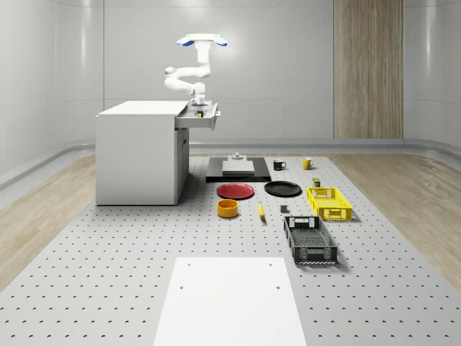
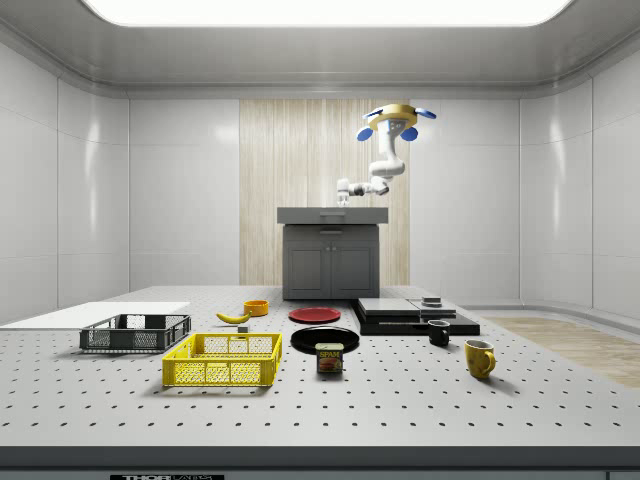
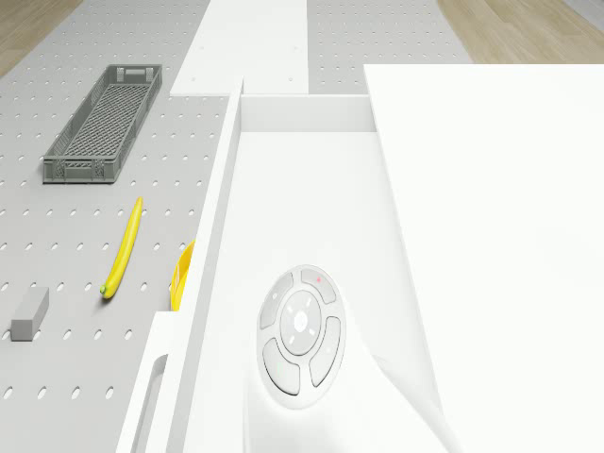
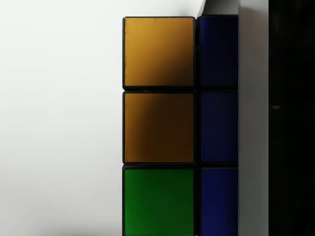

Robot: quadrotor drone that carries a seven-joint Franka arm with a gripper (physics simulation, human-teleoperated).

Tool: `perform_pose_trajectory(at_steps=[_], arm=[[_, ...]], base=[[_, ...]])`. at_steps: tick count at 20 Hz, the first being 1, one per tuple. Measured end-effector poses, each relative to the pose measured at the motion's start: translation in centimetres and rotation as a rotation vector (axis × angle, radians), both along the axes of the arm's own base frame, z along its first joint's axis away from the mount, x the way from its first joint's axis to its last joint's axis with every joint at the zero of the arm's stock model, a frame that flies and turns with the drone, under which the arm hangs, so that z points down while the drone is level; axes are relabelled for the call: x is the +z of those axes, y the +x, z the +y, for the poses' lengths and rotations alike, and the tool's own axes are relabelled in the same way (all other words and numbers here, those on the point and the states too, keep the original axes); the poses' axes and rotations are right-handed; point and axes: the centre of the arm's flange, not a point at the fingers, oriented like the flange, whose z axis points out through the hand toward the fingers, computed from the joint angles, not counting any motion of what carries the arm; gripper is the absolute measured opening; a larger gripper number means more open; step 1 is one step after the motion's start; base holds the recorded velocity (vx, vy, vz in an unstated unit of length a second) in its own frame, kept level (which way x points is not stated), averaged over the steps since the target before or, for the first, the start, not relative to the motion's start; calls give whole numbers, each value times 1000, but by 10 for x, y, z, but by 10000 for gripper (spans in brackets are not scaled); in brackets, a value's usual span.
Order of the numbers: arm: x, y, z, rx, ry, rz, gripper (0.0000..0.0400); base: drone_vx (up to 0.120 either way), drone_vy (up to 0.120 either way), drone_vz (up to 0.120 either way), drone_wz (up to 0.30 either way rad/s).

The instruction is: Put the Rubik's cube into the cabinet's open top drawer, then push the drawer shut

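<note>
From up close at the wrist, the Rubik's cube (image 4: 160,128) is cut off at the bottom edge, and a pale upright slab with blackness beyond it hides its far side; I cannot tell what that slab is. From across the room the cube is too small to make out inside the open top drawer (image 1: 204,120), and the pincer (image 1: 198,107) is only a speck there, so I cannot tell how its fingers stand. Looking down from the drone, the arm's wrist flange (image 3: 301,329) hides the drawer floor beneath it, and an orange bowl (image 3: 183,274) peeks out half hidden behind the drawer's side wall. From the side, the label on the can (image 2: 329,357) reads SPAM.
</note>
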Motion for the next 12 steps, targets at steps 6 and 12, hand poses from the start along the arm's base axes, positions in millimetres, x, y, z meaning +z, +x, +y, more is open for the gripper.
perform_pose_trajectory(at_steps=[6, 12], arm=[[-19, 0, 0, 0, 0, 0, 397], [-44, 0, 0, 0, 0, 0, 399]], base=[[0, 0, 47, 0], [-60, 67, 120, 0]])
